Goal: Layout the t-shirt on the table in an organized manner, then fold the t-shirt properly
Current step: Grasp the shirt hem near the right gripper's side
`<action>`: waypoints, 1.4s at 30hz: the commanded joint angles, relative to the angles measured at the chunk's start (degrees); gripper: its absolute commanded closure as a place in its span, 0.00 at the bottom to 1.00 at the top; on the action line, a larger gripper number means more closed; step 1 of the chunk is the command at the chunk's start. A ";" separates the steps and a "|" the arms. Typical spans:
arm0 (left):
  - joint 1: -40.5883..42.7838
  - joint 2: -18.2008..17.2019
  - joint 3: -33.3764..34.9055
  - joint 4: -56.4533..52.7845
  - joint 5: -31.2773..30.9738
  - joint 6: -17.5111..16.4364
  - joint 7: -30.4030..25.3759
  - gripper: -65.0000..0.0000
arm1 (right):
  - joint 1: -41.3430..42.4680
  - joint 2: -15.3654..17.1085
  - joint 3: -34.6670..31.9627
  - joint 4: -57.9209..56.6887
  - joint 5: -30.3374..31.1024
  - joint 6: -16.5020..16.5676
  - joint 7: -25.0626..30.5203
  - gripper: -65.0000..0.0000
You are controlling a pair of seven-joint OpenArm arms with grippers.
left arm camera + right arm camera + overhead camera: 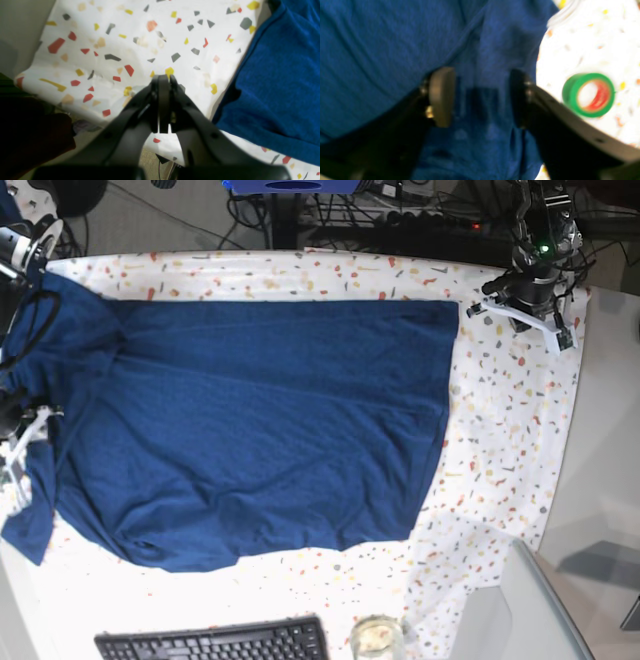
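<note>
Navy fabric fills most of the base view: the t-shirt (250, 425) lies spread across the table (510, 430), its hem running down the right of centre and its sleeves at the left edge of the frame. The cloth is mostly flat, with soft wrinkles toward the lower middle and one sleeve hanging at the lower left.

At the upper right of the base view, the left gripper (520, 315) sits over bare speckled cloth, just beside the shirt's upper right corner but apart from it. In the left wrist view, that left gripper (163, 82) has its jaws pressed together with nothing between them, the flecked table (112, 45) beneath and the t-shirt (280, 82) filling the right side of the frame.

In the right wrist view, the right gripper (482, 97) has its jaws standing apart over blue fabric. The t-shirt (382, 50) fills the left and centre of that frame, and cloth shows between the pads; whether they touch it I cannot tell, as the picture is blurred. A green roll of tape (588, 95) with a red inner ring lies on the table (582, 40) at the right, just beside the shirt's edge.

A black keyboard (215, 642) sits at the bottom edge of the base view, with a glass jar (377, 638) beside it.
</note>
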 commanded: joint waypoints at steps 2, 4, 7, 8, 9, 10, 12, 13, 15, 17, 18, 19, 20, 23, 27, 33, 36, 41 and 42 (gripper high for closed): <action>0.17 -0.42 -0.26 1.15 0.12 -0.09 -1.02 1.00 | 2.65 1.19 0.27 -1.99 -0.67 0.03 2.72 0.39; 0.25 -0.42 -0.26 1.15 0.12 -0.09 -1.02 1.00 | 3.00 1.46 0.27 -4.97 -0.93 0.03 4.74 0.40; 0.25 -0.51 -0.26 1.15 0.12 -0.09 -1.02 1.00 | 3.97 1.63 0.18 -7.70 -1.10 0.03 5.88 0.48; 0.25 -0.51 -0.26 1.15 0.29 -0.09 -1.02 1.00 | 3.97 1.63 0.18 -8.14 -1.10 0.03 5.97 0.53; 0.25 -0.51 -0.26 1.15 0.29 -0.09 -1.02 1.00 | 4.05 1.63 0.18 -8.49 -1.10 0.03 5.97 0.61; 0.25 -0.51 -0.26 1.15 0.29 -0.09 -1.02 1.00 | 4.05 1.63 0.18 -8.49 -1.10 0.03 5.97 0.70; 0.25 -0.51 -0.26 1.15 0.20 -0.09 -1.02 1.00 | 4.14 1.63 0.45 -8.49 -1.02 0.03 5.97 0.90; 0.25 -0.51 -0.26 1.15 0.20 -0.09 -1.02 1.00 | 4.14 1.63 0.54 -8.49 -0.93 0.03 5.97 0.99; 0.25 -0.51 -0.26 1.15 0.20 -0.09 -1.02 1.00 | 4.14 1.54 0.36 -8.23 -0.93 0.03 5.97 0.99; 0.25 -0.42 -0.26 1.15 0.20 -0.09 -1.02 1.00 | 4.14 1.54 0.54 -8.05 -0.84 0.03 5.97 1.00; 0.25 -0.42 -0.26 1.15 0.20 -0.09 -1.02 1.00 | 3.97 1.54 0.62 -7.35 -0.75 0.03 5.97 1.00; 0.25 -0.42 -0.26 1.15 0.20 -0.09 -1.02 1.00 | 3.61 1.37 0.62 -5.68 -0.75 0.03 5.88 1.00; 0.17 -0.42 -0.26 1.15 0.20 -0.09 -1.02 1.00 | 2.82 1.19 0.62 -3.57 -0.75 0.03 5.70 1.00; -0.01 -0.42 -0.26 1.15 0.20 -0.09 -1.02 1.00 | -1.05 -0.39 0.62 4.08 -0.75 0.03 5.62 1.00; -0.27 -0.42 -0.26 1.15 0.20 -0.09 -1.02 1.00 | -4.65 -1.97 0.54 13.31 -0.67 0.03 1.49 1.00; -0.36 -0.33 -0.26 1.15 0.20 -0.09 -1.02 1.00 | -11.51 -4.43 0.18 29.05 3.82 0.03 -3.88 1.00; -0.36 -0.42 -0.26 1.15 0.20 -0.09 -1.02 1.00 | -14.67 -6.63 0.18 37.05 6.54 0.03 -7.31 1.00; -0.36 -0.51 -0.26 1.15 0.20 -0.09 -1.02 1.00 | -20.56 -9.18 0.18 48.48 11.47 0.03 -11.17 1.00; -0.36 -0.51 -0.26 1.15 0.20 -0.09 -1.02 1.00 | -21.44 -9.88 0.18 50.59 11.99 0.03 -12.49 1.00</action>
